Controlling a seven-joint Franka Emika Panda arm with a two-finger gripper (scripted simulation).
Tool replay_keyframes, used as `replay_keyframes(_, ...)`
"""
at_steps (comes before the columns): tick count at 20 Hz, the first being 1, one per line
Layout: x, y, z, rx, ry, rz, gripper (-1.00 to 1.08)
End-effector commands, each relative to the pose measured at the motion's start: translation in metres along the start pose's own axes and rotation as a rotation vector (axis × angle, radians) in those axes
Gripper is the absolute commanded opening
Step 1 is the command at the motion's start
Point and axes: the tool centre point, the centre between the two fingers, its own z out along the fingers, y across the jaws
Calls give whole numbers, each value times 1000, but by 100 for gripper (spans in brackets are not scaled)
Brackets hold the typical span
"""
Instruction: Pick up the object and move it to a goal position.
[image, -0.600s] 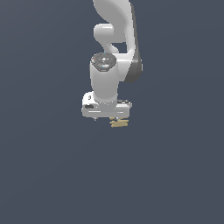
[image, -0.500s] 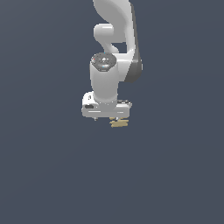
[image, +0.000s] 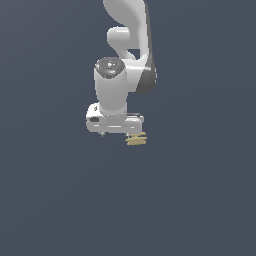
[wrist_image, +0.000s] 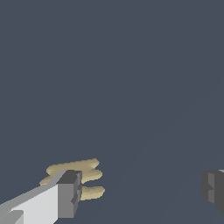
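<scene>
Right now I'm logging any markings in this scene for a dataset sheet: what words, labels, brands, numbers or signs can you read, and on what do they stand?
None: no readable text shows in either view.
The white arm: plain shell, no brand or number visible.
The tool: grey pads, unmarked.
The tan object: bare, with lobed edges and no label.
The dark floor: no sign or marking.

The object (image: 136, 139) lies just under the gripper's (image: 116, 131) right end in the exterior view.
</scene>
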Motion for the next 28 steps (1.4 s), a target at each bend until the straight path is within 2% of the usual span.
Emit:
replay_keyframes(1, 0, 2, -1, -2, 1, -2, 100)
replay_keyframes(14, -5, -8, 8, 5, 0, 95, 100)
replay_keyframes(28, -23, -36, 34, 22, -4, 406, 100)
